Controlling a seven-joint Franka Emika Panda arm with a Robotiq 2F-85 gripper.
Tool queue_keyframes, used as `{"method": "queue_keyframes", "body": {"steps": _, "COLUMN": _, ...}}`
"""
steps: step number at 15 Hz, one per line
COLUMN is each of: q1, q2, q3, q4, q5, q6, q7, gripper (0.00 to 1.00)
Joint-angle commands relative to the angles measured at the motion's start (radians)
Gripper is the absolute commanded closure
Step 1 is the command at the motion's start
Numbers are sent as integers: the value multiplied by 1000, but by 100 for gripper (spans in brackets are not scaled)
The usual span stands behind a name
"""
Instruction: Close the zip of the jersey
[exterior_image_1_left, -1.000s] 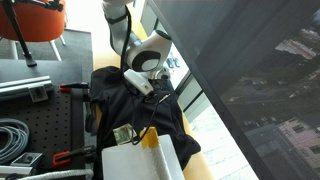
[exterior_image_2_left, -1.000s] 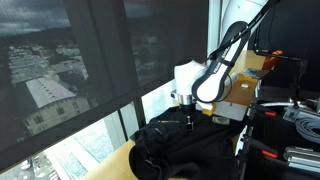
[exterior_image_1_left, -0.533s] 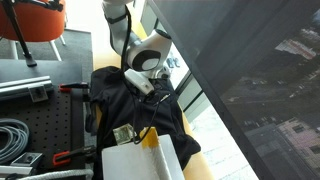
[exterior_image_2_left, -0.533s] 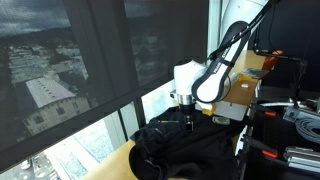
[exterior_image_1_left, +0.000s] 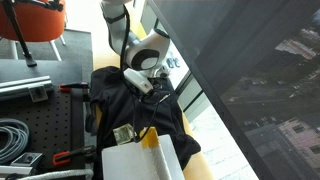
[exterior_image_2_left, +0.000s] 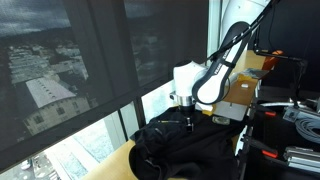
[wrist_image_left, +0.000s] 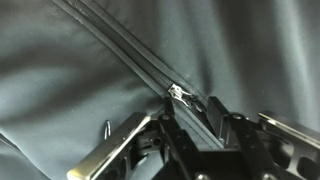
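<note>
A black jersey (exterior_image_1_left: 125, 105) lies crumpled on the table by the window and shows in both exterior views (exterior_image_2_left: 195, 150). In the wrist view its zip (wrist_image_left: 115, 45) runs diagonally from the top left down to a silver slider (wrist_image_left: 178, 93). My gripper (wrist_image_left: 190, 104) is down on the jersey with its fingers narrowed around the zip line just behind the slider. The slider sits at the fingertips. The gripper also shows in both exterior views (exterior_image_1_left: 150, 88) (exterior_image_2_left: 186, 122), pressed onto the cloth.
A white box (exterior_image_1_left: 135, 162) and a yellow item (exterior_image_1_left: 148, 138) lie on the near end of the jersey. Grey cables (exterior_image_1_left: 12, 135) rest on the perforated bench. A cardboard box (exterior_image_2_left: 240, 90) stands behind the arm. The window glass is close alongside.
</note>
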Motion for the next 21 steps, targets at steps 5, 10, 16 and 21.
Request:
{"method": "queue_keyframes", "body": {"steps": 5, "q1": -12, "q2": 6, "q3": -6, "q4": 5, "q5": -40, "q6": 10, "q7": 0, "gripper": 100}}
{"method": "queue_keyframes", "body": {"steps": 10, "q1": -18, "q2": 6, "q3": -7, "q4": 6, "q5": -39, "q6": 9, "q7": -4, "gripper": 98}}
{"method": "queue_keyframes", "body": {"steps": 16, "q1": -9, "q2": -23, "q3": 3, "q4": 1, "q5": -35, "q6": -10, "q7": 1, "gripper": 98}}
{"method": "queue_keyframes", "body": {"steps": 21, "q1": 29, "q2": -29, "q3": -7, "q4": -4, "q5": -48, "q6": -29, "q7": 18, "gripper": 98}}
